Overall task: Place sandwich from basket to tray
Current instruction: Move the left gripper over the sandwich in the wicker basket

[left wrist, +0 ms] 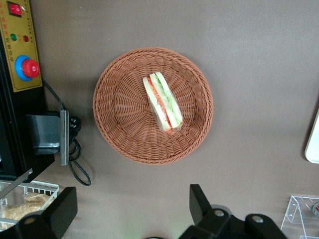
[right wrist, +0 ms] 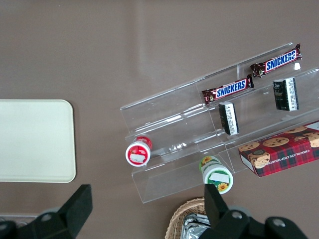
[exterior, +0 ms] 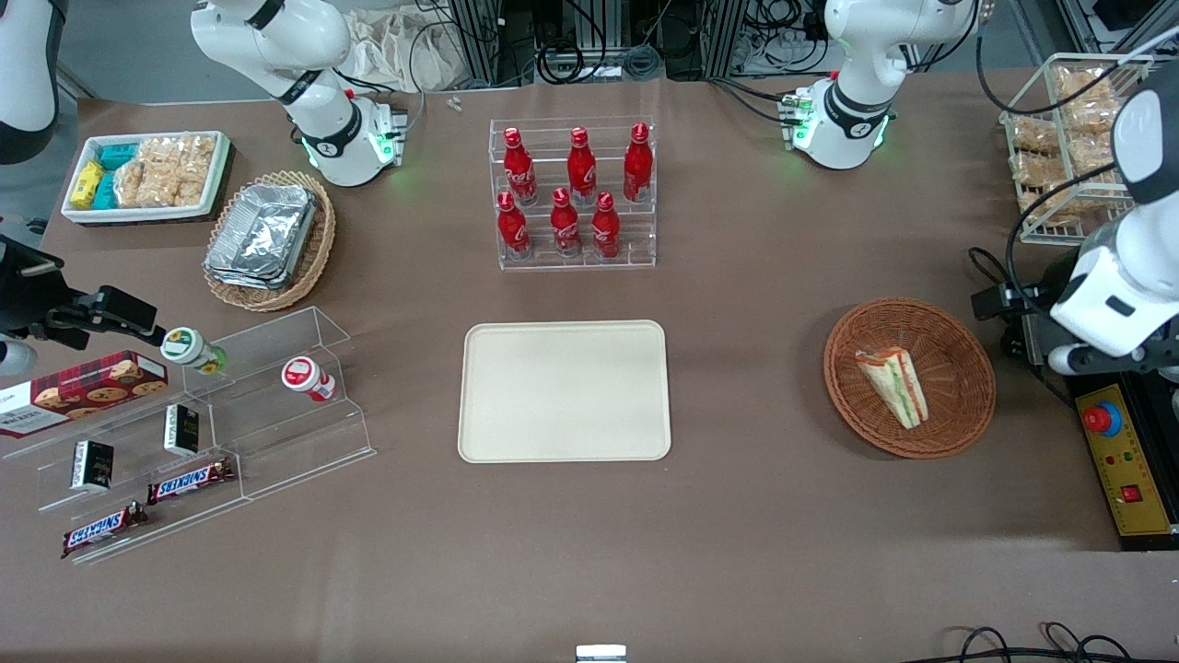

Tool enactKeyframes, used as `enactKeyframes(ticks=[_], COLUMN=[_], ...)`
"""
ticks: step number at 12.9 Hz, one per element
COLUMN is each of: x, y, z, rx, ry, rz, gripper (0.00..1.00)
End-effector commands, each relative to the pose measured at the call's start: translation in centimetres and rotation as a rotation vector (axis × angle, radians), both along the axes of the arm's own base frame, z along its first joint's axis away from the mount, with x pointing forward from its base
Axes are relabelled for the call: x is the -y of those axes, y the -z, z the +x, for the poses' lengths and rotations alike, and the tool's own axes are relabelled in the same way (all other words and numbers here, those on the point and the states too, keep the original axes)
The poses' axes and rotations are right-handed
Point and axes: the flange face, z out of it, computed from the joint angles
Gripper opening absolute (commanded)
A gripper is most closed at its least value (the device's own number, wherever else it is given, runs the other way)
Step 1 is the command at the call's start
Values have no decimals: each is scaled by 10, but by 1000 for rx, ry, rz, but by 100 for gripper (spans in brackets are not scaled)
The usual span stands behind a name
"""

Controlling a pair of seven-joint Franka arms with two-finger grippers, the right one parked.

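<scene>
With my gripper (left wrist: pixel 129 211) open and hanging high above the wicker basket (left wrist: pixel 114 124), I should drop straight over the sandwich (left wrist: pixel 162 101) lying in its middle and close across the bread faces before carrying it to the tray (exterior: pixel 564 389).

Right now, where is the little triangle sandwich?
The small triangular white-bread sandwich lies in the round reddish-brown wicker basket, toward the working arm's end of the table, beside the cream tray. The open claw hovers above the basket.
</scene>
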Motion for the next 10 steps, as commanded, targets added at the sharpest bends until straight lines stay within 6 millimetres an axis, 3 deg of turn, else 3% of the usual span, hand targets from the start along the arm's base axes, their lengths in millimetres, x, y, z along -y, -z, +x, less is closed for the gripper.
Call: enactKeyframes(ticks=[1,4,6,8,10], x=[2,1,-3,-9,-10], y=[-4,-5,7,30,54], z=[3,2,-3,-16,-35], rx=[-16,-21,-61,-103,-25], ry=[12,18,42,51,31], rz=[-18,-12,-7,-12,-22], gripper=[100,100,100,100,100])
